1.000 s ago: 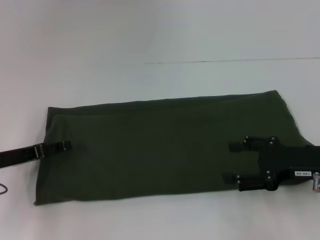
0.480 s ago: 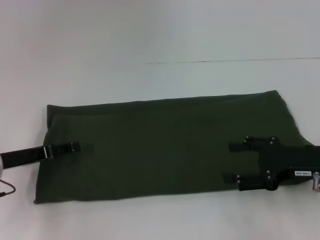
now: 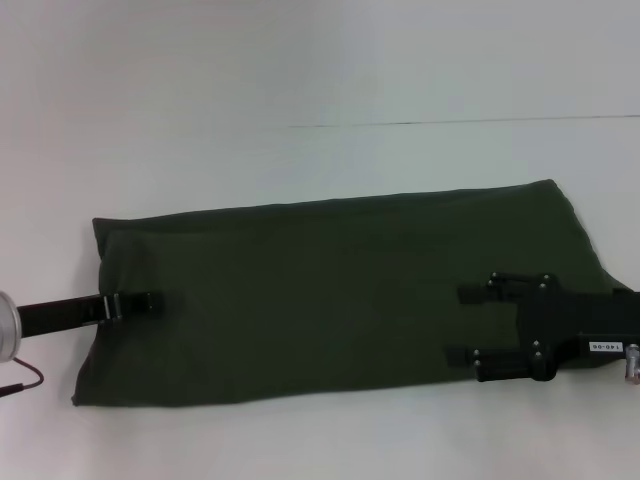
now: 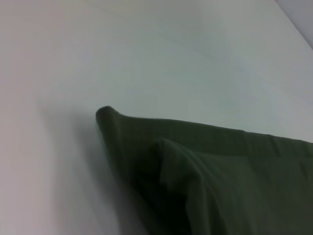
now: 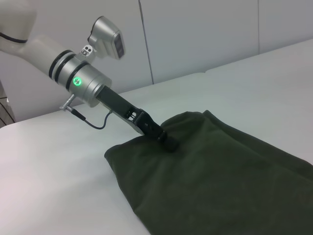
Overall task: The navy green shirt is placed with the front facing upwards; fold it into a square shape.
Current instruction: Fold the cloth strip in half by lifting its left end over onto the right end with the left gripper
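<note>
Right now the navy green shirt (image 3: 330, 290) is lying flat on the white table (image 3: 300, 80) as a long folded band running from left to right, plain green side up, its right end sitting a little farther away than its left end. At the left end the layers are showing as stacked folds, with one corner of the cloth standing slightly raised (image 4: 105, 113) off the table.

The left gripper (image 3: 138, 302) is reaching in from the left edge of the scene and pressing down on the shirt's left end, just inside the hem; its fingers are partly open and closing, and whether they are pinching cloth I cannot tell. From the right wrist camera it is meeting the fabric at a low angle (image 5: 166, 139).

The right gripper (image 3: 465, 325) is hanging over the shirt's right end with its two fingers spread wide apart, one nearer and one farther, pointing left.
</note>
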`<action>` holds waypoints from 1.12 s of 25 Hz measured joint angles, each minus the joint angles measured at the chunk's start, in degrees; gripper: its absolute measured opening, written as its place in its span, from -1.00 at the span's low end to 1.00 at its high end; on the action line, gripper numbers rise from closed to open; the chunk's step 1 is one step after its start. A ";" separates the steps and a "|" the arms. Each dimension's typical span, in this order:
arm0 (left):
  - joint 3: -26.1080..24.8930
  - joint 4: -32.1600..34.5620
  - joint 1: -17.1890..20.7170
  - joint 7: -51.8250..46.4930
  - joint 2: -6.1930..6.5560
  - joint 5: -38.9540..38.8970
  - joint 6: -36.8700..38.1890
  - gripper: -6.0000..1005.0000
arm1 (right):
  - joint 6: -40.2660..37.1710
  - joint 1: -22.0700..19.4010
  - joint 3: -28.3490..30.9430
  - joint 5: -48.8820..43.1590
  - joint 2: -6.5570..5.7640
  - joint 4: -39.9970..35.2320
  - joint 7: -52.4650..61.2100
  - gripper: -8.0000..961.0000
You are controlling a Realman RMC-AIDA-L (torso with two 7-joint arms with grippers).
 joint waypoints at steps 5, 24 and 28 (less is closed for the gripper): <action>0.01 0.69 -0.04 0.09 0.01 -0.29 -0.01 -0.24 | 0.00 0.00 0.08 0.00 0.00 0.00 0.00 0.84; -0.70 4.92 1.22 0.13 0.59 -0.04 -1.44 -0.88 | 0.94 0.14 0.53 0.35 0.05 0.01 0.00 0.84; -3.92 5.10 1.26 2.34 1.31 -0.33 -1.39 -0.88 | 2.06 0.30 0.53 0.56 0.09 0.82 0.00 0.84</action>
